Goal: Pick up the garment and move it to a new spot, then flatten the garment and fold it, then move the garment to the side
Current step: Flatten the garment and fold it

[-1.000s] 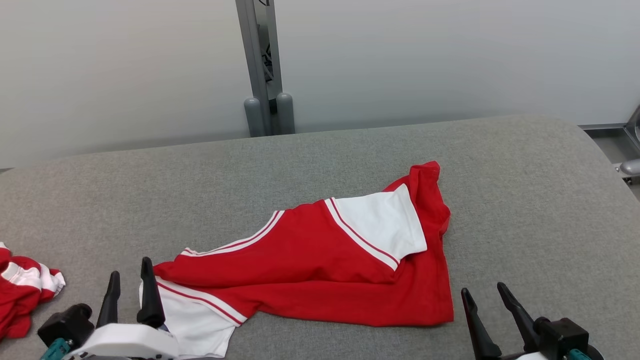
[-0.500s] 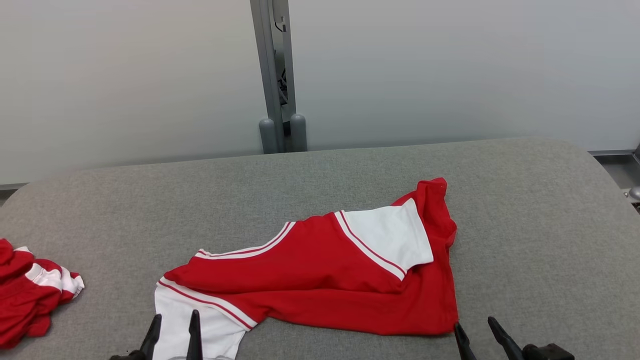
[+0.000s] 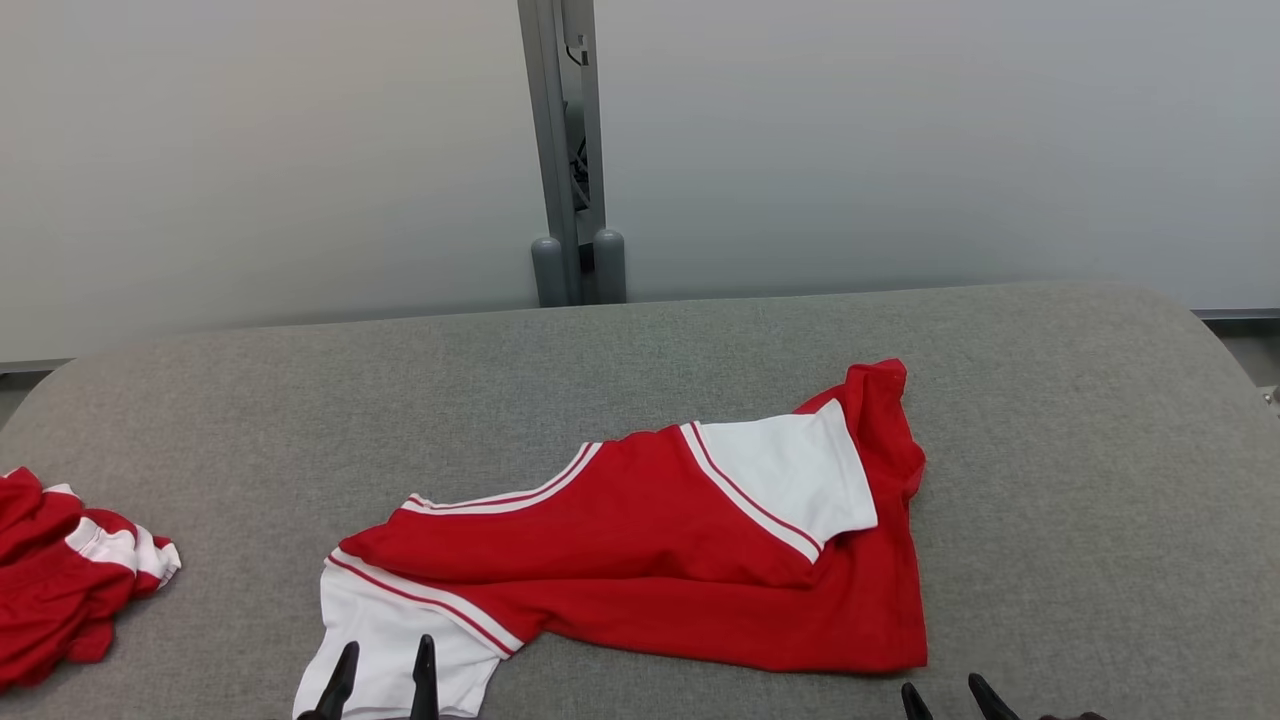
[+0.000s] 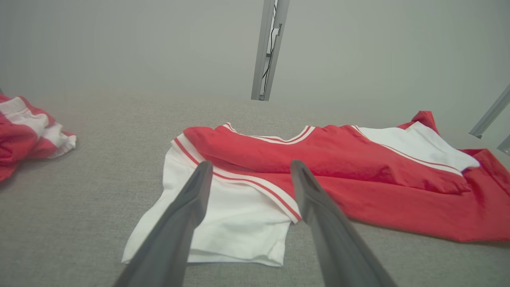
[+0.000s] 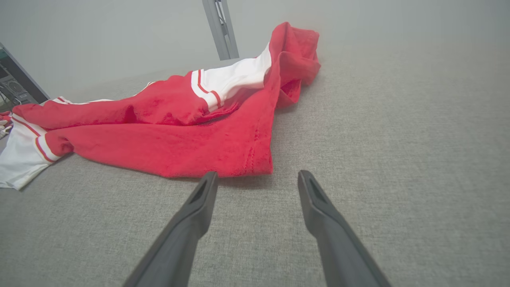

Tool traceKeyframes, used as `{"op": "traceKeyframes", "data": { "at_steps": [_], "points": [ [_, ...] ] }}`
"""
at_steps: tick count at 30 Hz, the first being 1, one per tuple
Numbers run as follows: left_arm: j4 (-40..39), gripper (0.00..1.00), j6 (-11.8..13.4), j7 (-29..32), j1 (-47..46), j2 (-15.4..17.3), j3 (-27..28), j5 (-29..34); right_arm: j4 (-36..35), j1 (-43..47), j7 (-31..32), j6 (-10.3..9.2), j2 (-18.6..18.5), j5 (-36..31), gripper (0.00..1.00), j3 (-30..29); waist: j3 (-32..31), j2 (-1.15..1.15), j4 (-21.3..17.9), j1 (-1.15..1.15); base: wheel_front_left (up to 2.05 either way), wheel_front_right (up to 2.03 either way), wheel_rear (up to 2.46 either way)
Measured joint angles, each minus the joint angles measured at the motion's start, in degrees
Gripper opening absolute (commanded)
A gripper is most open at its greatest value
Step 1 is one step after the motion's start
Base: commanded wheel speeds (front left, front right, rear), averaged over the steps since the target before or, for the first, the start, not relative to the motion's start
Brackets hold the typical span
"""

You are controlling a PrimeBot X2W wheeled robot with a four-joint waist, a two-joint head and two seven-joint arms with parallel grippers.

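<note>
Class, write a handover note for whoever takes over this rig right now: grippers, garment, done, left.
Left gripper: open, empty, poised over the near white sleeve.
Right gripper: open, empty, just short of the red hem corner.
Garment: rumpled on the grey table; a second red-and-white garment lies bunched at its left edge.
Done: no flattening or fold visible.
Left: flatten, fold, move aside.

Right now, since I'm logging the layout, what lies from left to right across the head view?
Crumpled red-and-white cloth → red T-shirt with white sleeves → right gripper. Left gripper omitted: it overlaps the shirt's sleeve.
</note>
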Motion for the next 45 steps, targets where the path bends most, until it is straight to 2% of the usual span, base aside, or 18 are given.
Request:
{"op": "traceKeyframes", "data": {
  "at_steps": [16, 17, 18, 19, 20, 25, 37, 42, 45],
  "points": [
    [1.0, 1.0, -0.6, 0.0, -1.3, 0.0, -2.5, 0.9, 11.1, -10.2, 0.0, 0.0, 0.0, 2.0, 1.0, 0.4, 1.9, 0.0, 3.7, 0.0, 0.0, 0.0, 0.0],
    [1.1, 1.0, -0.6, 0.0, -1.4, 0.0, -2.6, 0.9, 11.9, -10.9, 0.0, 0.0, 0.0, 2.0, 0.84, 0.6, 2.1, 0.0, 3.9, 0.0, 0.0, 0.0, 0.0],
    [1.2, 1.0, -0.6, 0.0, -1.4, 0.0, -2.7, 0.9, 12.7, -11.5, 0.0, 0.0, 0.0, 2.1, 0.47, 0.9, 2.2, 0.0, 4.0, 0.0, 0.0, 0.0, 0.0],
    [1.2, 1.0, -0.6, 0.0, -1.5, 0.0, -2.8, 0.9, 13.6, -12.1, 0.0, 0.0, 0.0, 2.1, 0.05, 1.2, 2.4, 0.0, 4.0, 0.0, 0.0, 0.0, 0.0],
    [1.3, 1.0, -0.6, 0.0, -1.5, 0.0, -2.9, 0.9, 14.2, -12.7, 0.0, 0.0, 0.0, 2.1, 0.0, 1.5, 2.5, 0.0, 4.1, 0.0, 0.0, 0.0, 0.0],
    [1.6, 1.0, -0.6, 0.0, -1.8, 0.0, -2.8, 0.9, 12.2, -14.5, 0.0, 0.0, 0.0, 2.0, 0.0, 1.5, 2.6, 0.0, 3.8, 0.0, 0.0, 0.0, 0.0],
    [1.0, 1.0, -0.7, 0.0, -1.7, 0.0, -2.0, 0.9, -10.5, -5.7, 0.0, 0.0, 0.0, -0.3, 0.0, -3.2, 1.6, 0.0, -0.2, 0.0, 0.0, 0.0, 0.0],
    [1.2, 1.0, -0.7, 0.0, -1.7, 0.0, -2.2, 1.1, -16.9, -3.8, 0.0, 0.0, -0.6, -2.3, 0.0, -4.9, 1.4, 0.0, -0.5, 0.0, 0.0, 0.0, 0.0],
    [1.2, 1.0, -0.7, 0.0, -1.7, 0.0, -2.3, 1.1, -18.2, -3.6, 0.0, 0.0, -0.7, -3.5, 0.0, -6.5, 1.3, 0.0, -0.1, 0.0, 0.0, 0.0, 0.0]
  ]
}}
